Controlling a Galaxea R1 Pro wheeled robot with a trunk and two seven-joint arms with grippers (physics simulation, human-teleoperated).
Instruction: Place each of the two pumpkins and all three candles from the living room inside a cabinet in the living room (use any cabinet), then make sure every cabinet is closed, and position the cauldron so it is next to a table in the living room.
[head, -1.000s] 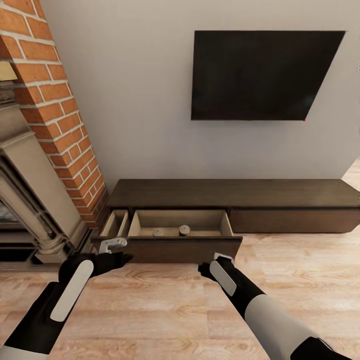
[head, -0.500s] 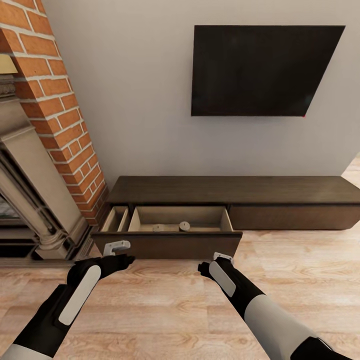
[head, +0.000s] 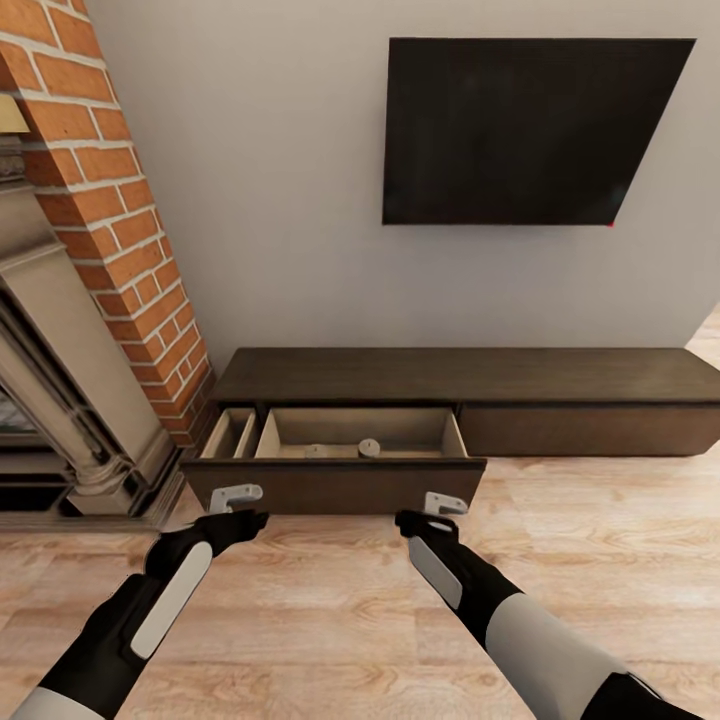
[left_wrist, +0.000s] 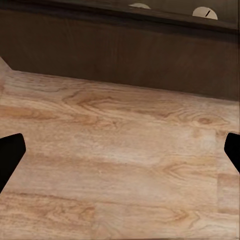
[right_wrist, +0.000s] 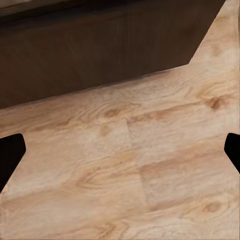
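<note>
Grippers nearest us: left gripper (head: 236, 497) and right gripper (head: 443, 504), fingers spread, empty, near drawer front (head: 335, 488). Beyond, two candles (head: 368, 447) in cabinet (head: 470, 375) drawer. Step, we judge: closing; next, push front inward.

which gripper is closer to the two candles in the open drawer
Left, narrowly. The left gripper sits at the drawer front toward its left end; the right gripper is near its right end. The candles lie between them.
</note>
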